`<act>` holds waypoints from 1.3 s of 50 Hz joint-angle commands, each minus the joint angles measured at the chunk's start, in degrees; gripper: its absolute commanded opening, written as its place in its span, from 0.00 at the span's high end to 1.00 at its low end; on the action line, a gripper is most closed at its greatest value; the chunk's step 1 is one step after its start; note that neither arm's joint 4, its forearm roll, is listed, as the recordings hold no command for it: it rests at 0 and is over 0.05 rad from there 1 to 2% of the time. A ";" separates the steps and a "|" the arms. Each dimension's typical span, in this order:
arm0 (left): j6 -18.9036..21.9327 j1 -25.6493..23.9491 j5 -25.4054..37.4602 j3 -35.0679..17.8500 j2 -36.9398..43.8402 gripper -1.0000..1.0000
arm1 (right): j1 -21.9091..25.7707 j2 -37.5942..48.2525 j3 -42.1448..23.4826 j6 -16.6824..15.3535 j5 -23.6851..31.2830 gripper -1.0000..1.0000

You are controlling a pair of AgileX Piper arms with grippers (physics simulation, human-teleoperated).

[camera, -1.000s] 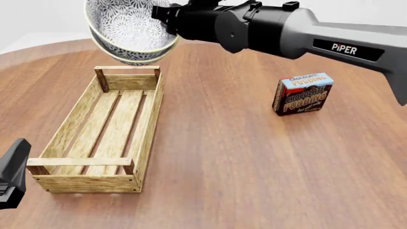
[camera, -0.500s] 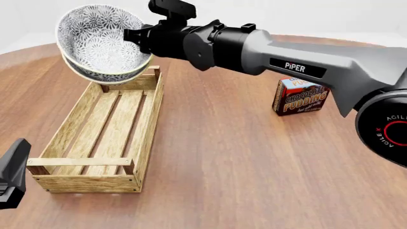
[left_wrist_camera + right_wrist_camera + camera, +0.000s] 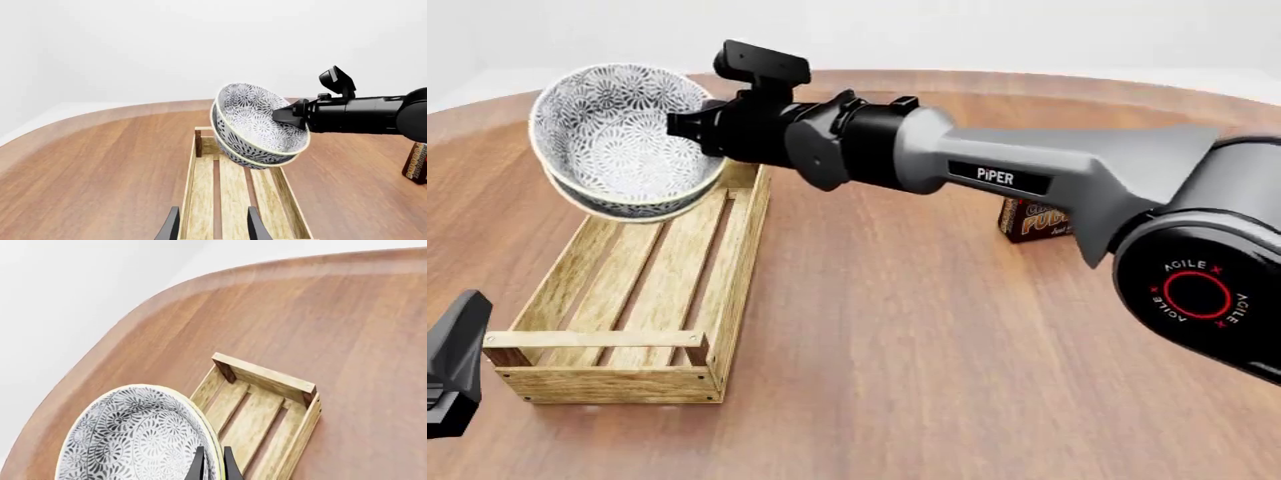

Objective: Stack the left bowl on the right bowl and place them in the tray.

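2 nested bowls [image 3: 627, 140], 1 tray [image 3: 641, 290], 1 pudding box [image 3: 1044, 222], 2 arms

Grey "PiPER" arm [image 3: 1014, 175], apparently black-wristed

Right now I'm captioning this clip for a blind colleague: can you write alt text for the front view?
The right gripper holds two nested floral bowls, tilted, above the far end of a wooden tray on a rectangular table. A pudding box peeks out behind the arm.
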 commanded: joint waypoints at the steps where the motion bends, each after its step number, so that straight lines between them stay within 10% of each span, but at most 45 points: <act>1: 0.00 0.00 0.00 0.00 0.00 0.00 | 0.61 0.99 -0.15 0.11 -1.47 1.00; 65: 0.00 0.00 0.00 0.00 0.00 0.00 | 1.96 6.47 -1.12 -3.22 -2.44 1.00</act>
